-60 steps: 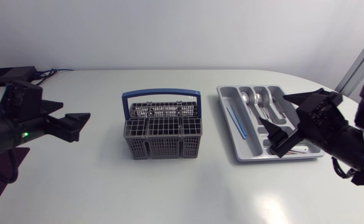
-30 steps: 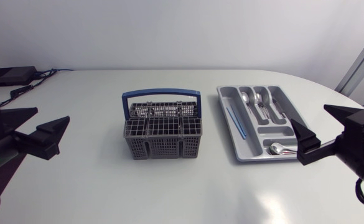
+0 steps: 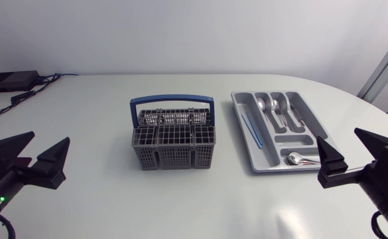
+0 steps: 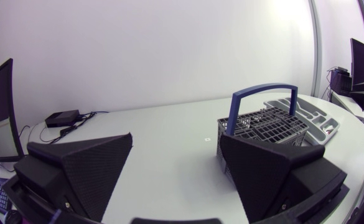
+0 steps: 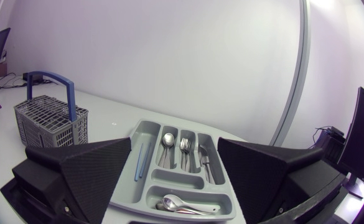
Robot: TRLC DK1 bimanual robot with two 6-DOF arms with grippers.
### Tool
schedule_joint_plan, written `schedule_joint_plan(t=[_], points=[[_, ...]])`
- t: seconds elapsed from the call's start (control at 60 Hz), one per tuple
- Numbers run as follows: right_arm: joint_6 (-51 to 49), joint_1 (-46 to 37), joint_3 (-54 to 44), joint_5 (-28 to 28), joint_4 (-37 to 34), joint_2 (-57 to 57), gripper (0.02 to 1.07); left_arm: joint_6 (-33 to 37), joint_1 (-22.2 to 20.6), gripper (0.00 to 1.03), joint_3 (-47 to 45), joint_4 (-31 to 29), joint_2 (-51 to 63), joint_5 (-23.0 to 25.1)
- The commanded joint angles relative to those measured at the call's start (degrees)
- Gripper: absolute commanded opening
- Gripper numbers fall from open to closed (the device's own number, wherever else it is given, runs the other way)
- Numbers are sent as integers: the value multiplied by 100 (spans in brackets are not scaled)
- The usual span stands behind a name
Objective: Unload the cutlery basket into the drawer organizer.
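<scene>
So, worktop: was white and carried everything below.
Left arm: came in at the left edge, high over the near side of the worktop, well apart from the basket.
Right arm: came in at the right edge, near side, just off the organizer's near-right corner and not touching it.
Drawer organizer: grey tray, sat flat on the right half of the worktop, beside the basket with a clear gap between them. Had long compartments at the far end and cross compartments at the near end.
Cutlery basket: grey mesh, stood upright at mid-worktop, left of the organizer. Contents couldn't be read through the grid top.
Basket handle: blue, upright, arched over the far side of the basket.
Left gripper: fingers were spread wide with nothing between them. It pointed toward the basket; in the left wrist view the basket sat ahead, partly behind one finger.
Right gripper: fingers were also spread wide and held nothing. In the right wrist view the organizer lay directly ahead, between the fingers' lines.
Black box: sat at the far-left corner with cables attached.
Blue stick: thin, lay lengthwise in the long compartment nearest the basket.
Spoons: lay in the next long compartment, bowls at the far end.
Forks: lay in the compartment beside the spoons.
Small spoons: lay crosswise in the nearest cross compartment.
</scene>
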Motion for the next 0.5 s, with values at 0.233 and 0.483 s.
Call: schedule_joint_plan(t=[0.233,0.483], points=[[863,181,-614,380,-178,-925,102,-501,-51,98,-908,453,-907,-331],[1223,261,-882,567,-250,-1411,102,-685,-73,98,-1337,668,-1382,-502]])
